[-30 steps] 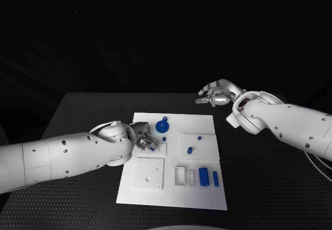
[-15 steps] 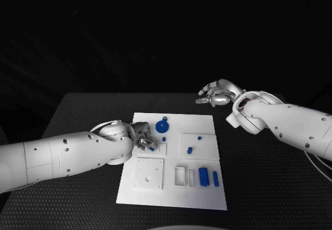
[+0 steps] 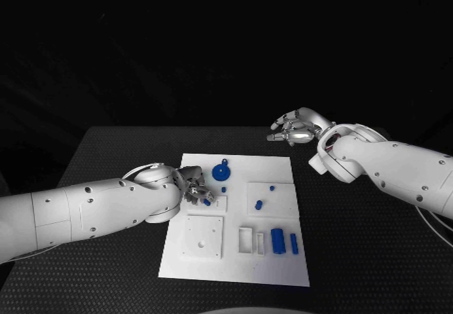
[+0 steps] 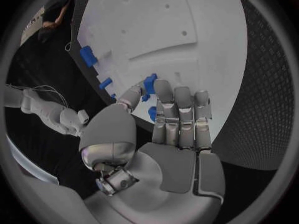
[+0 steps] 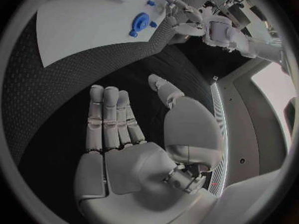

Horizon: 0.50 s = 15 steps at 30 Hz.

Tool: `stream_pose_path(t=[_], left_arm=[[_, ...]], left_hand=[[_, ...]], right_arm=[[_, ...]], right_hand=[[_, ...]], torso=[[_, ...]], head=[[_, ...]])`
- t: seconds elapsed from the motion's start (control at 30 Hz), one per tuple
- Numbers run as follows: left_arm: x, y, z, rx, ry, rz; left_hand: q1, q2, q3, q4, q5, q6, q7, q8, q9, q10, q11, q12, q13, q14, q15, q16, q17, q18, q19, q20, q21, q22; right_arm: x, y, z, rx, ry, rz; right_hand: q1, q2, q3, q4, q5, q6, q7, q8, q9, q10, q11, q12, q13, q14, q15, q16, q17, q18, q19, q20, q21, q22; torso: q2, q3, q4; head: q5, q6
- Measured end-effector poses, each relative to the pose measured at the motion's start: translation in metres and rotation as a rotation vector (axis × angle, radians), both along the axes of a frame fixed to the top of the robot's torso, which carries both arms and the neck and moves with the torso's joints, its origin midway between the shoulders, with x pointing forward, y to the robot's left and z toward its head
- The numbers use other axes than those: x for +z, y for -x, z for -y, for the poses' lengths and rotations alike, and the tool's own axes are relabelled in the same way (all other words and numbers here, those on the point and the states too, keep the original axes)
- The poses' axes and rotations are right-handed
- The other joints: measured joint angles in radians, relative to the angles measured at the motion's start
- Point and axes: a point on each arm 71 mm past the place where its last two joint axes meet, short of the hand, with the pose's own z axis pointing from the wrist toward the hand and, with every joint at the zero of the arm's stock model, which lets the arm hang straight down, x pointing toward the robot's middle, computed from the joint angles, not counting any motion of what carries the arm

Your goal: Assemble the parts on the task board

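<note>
The left hand [image 3: 194, 186] reaches for a small blue plastic peg [image 4: 149, 83] over the white task board [image 3: 283, 216]; seating it likely follows. The right hand [image 3: 294, 127] hangs empty, fingers apart.

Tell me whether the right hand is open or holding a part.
Open. The right hand shows a bare palm with its fingers extended and apart, nothing between them, and it hangs above the black table beyond the task board.
</note>
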Motion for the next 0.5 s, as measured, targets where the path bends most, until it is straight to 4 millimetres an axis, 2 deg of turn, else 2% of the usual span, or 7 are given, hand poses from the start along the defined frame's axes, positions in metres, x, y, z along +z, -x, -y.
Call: stream_pose_path(t=[0.03, 0.07, 0.1, 0.13, 0.17, 0.2, 0.5], left_arm=[[0.0, 0.0, -0.0002, 0.002, 0.001, -0.001], [0.0001, -0.0001, -0.0003, 0.004, 0.003, -0.003], [0.0002, -0.0001, -0.0004, 0.006, 0.004, -0.005], [0.0, 0.0, -0.0003, 0.007, 0.006, -0.007], [-0.0006, 0.0004, -0.0002, 0.008, 0.007, -0.01], [-0.0009, 0.0006, -0.0002, 0.01, 0.009, -0.013], [-0.0008, 0.0008, 0.0, 0.017, 0.012, -0.017]], left_hand=[[-0.003, 0.003, 0.002, 0.0, -0.005, 0.001, -0.001, 0.003, 0.001, 0.0, 0.0, 0.002, 0.0, 0.0, 0.0, 0.001, 0.0, 0.0, 0.0, 0.0, 0.0, 0.0], [0.003, -0.003, 0.034, 0.007, -0.065, 0.001, -0.001, 0.004, 0.002, 0.0, 0.0, 0.007, 0.0, 0.0, 0.0, 0.005, -0.001, 0.0, 0.0, 0.0, 0.0, -0.001], [0.023, -0.023, 0.099, 0.025, -0.179, 0.001, -0.001, 0.006, 0.005, 0.0, 0.0, 0.015, 0.0, 0.001, -0.001, 0.011, -0.002, 0.0, 0.003, -0.001, 0.0, -0.002], [0.031, -0.031, 0.111, 0.037, -0.238, 0.002, -0.002, 0.01, 0.006, 0.0, 0.0, 0.023, 0.0, 0.004, -0.004, 0.016, -0.003, 0.0, 0.011, -0.004, 0.004, -0.005], [0.033, -0.033, 0.121, 0.047, -0.257, 0.004, -0.004, 0.014, 0.011, 0.0, 0.0, 0.025, -0.001, 0.006, -0.005, 0.016, -0.004, 0.0, 0.011, -0.004, 0.008, -0.004], [0.035, -0.035, 0.133, 0.059, -0.264, 0.004, -0.004, 0.014, 0.012, 0.0, 0.0, 0.025, -0.002, 0.006, -0.005, 0.016, -0.005, 0.0, 0.011, -0.004, 0.008, -0.004], [0.035, -0.035, 0.136, 0.061, -0.27, 0.005, -0.005, 0.014, 0.016, 0.0, 0.0, 0.032, -0.002, 0.008, -0.004, 0.02, -0.005, 0.0, 0.011, -0.004, 0.016, -0.002]], right_arm=[[0.0, 0.0, 0.0, 0.0, 0.0, 0.0], [0.0, 0.0, 0.0001, 0.0, 0.0, 0.0], [0.0, 0.0, 0.0002, 0.0, 0.0, 0.0], [0.0, 0.0, 0.0002, 0.0, 0.0, 0.0], [0.0, 0.0, 0.0002, 0.0, 0.0, 0.0], [0.0, 0.0, 0.0002, 0.0, 0.0, 0.0], [-0.0001, -0.0001, 0.0, 0.001, 0.0, -0.001]], right_hand=[[0.0, 0.0, 0.0, 0.0, 0.0, 0.0, 0.0, 0.0, 0.0, 0.0, 0.0, 0.0, 0.0, 0.0, 0.0, 0.0, 0.0, 0.0, 0.0, 0.0, 0.0, 0.0], [0.0, 0.0, 0.0, 0.0, 0.0, 0.0, 0.0, 0.0, 0.0, 0.0, 0.0, 0.0, 0.0, 0.0, 0.0, 0.0, 0.0, 0.0, 0.0, 0.0, 0.0, 0.0], [0.0, 0.0, 0.0, 0.0, 0.0, 0.0, 0.0, 0.0, 0.0, 0.0, 0.0, 0.0, 0.0, 0.0, 0.0, 0.0, 0.0, 0.0, 0.0, 0.0, 0.0, 0.0], [0.0, 0.0, 0.0, 0.0, 0.0, 0.0, 0.0, 0.0, 0.0, 0.0, 0.0, 0.0, 0.0, 0.0, 0.0, 0.0, 0.0, 0.0, 0.0, 0.0, 0.0, 0.0], [0.0, 0.0, 0.0, 0.0, 0.0, 0.0, 0.0, 0.0, 0.0, 0.0, 0.0, 0.0, 0.0, 0.0, 0.0, 0.0, 0.0, 0.0, 0.0, 0.0, 0.0, 0.0], [0.0, 0.0, 0.0, 0.0, 0.0, 0.0, 0.0, 0.0, 0.0, 0.0, 0.0, 0.0, 0.0, 0.0, 0.0, 0.0, 0.0, 0.0, 0.0, 0.0, 0.0, 0.0], [0.0, 0.0, 0.0, 0.0, 0.004, -0.002, 0.002, 0.004, 0.0, 0.0, 0.0, 0.0, -0.001, 0.0, 0.0, 0.0, -0.001, 0.0, 0.0, 0.0, 0.0, 0.001]], torso=[[0.0, 0.0, 0.0001], [0.0, -0.0001, 0.0003], [0.0, -0.0005, 0.0005], [0.0, -0.0006, 0.0005], [0.0, -0.0006, 0.0005], [0.0, -0.0007, 0.0008], [0.0, -0.0013, 0.0009]], head=[[0.0, 0.0], [0.0, 0.0], [0.0, 0.0], [0.0, 0.0], [-0.001, 0.0], [-0.001, 0.0], [0.0, 0.0]])
